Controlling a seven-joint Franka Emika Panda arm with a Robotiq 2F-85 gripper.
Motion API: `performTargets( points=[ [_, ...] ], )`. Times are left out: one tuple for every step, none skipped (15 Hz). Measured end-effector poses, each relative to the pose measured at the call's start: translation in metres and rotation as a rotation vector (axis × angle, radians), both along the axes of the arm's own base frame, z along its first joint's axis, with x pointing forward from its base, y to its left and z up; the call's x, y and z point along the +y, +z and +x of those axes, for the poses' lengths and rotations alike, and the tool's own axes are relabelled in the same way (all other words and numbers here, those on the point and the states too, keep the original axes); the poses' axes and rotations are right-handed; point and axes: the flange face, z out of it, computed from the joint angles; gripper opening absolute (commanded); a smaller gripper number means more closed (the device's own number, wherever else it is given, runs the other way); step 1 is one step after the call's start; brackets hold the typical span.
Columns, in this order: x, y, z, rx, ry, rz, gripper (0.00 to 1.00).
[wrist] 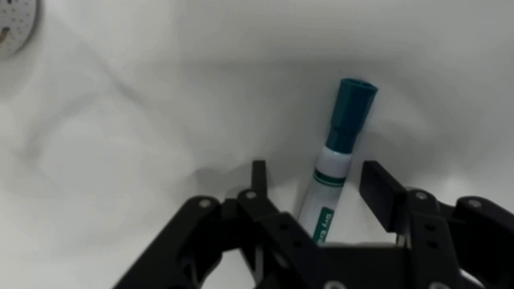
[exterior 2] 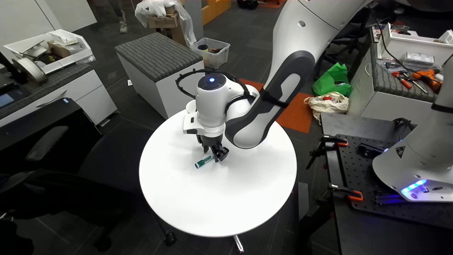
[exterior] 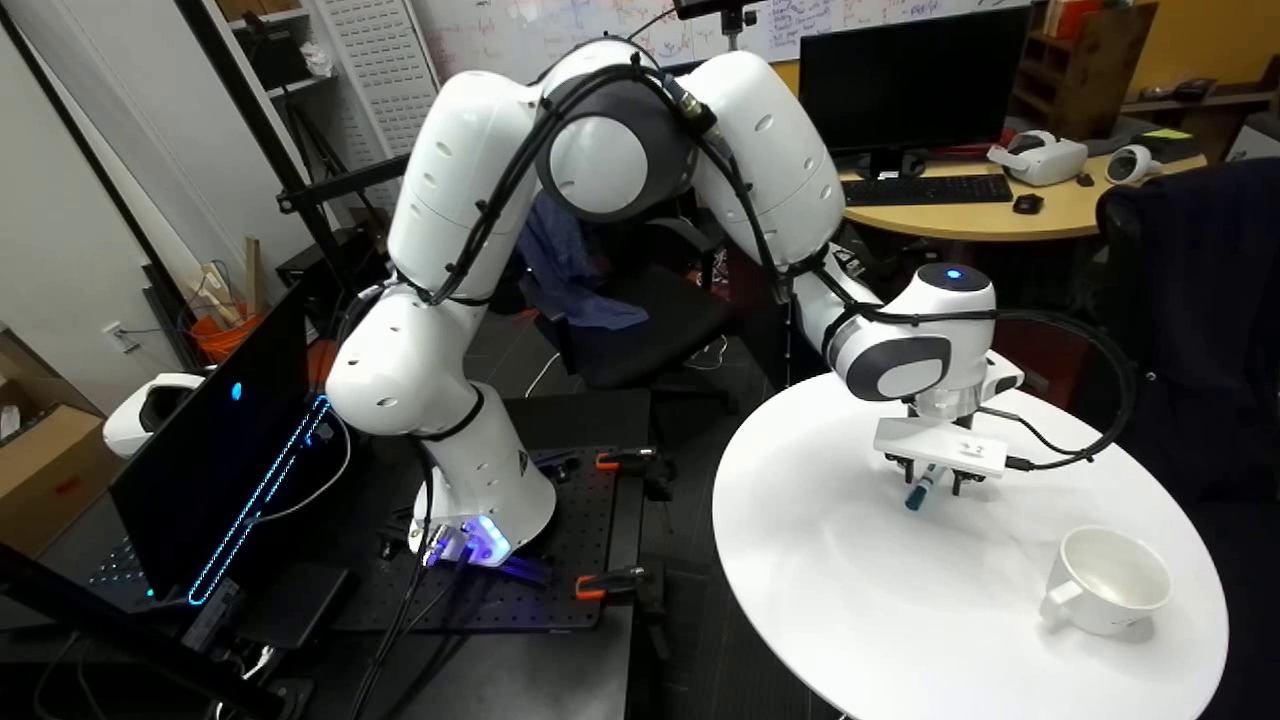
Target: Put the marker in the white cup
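Note:
The marker, with a teal-blue cap and white barrel, lies on the round white table. It shows in both exterior views and in the wrist view. My gripper is low over the table. In the wrist view the gripper is open, with one finger on each side of the marker's barrel and a gap on both sides. The white cup stands upright near the table's edge, its handle toward the camera. In an exterior view the cup is partly hidden behind the arm.
A pale rounded, speckled thing shows in the wrist view's upper left corner; I cannot tell what it is. A desk with a monitor and a dark chair stand close around the table. A cable loops from the wrist.

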Motion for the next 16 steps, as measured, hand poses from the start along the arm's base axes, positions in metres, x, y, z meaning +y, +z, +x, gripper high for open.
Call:
performTargets(
  points=[
    [0.001, 0.001, 0.001, -0.001, 0.000, 0.000, 0.24],
    [0.001, 0.002, 0.002, -0.003, 0.001, 0.000, 0.15],
    [0.002, 0.003, 0.003, -0.005, -0.001, 0.000, 0.08],
    [0.003, 0.003, 0.003, -0.007, -0.006, 0.001, 0.01],
    [0.004, 0.003, 0.004, -0.007, -0.008, 0.001, 0.02],
    [0.004, 0.003, 0.004, -0.007, -0.009, 0.001, 0.05],
    [0.004, 0.003, 0.004, -0.007, -0.009, 0.001, 0.05],
    [0.004, 0.003, 0.004, -0.007, -0.008, 0.001, 0.05],
    [0.004, 0.003, 0.004, -0.007, -0.009, 0.001, 0.05],
    [0.004, 0.003, 0.004, -0.007, -0.010, 0.001, 0.05],
    [0.004, 0.003, 0.004, -0.008, -0.016, 0.001, 0.05],
    [0.005, 0.003, 0.004, -0.009, -0.026, 0.001, 0.05],
    [0.006, 0.004, 0.004, -0.011, -0.036, 0.000, 0.05],
    [0.007, 0.006, 0.004, -0.015, -0.045, -0.001, 0.05],
    [0.008, 0.009, 0.004, -0.019, -0.050, -0.001, 0.05],
    [0.008, 0.014, 0.004, -0.025, -0.059, -0.001, 0.05]
  ],
)
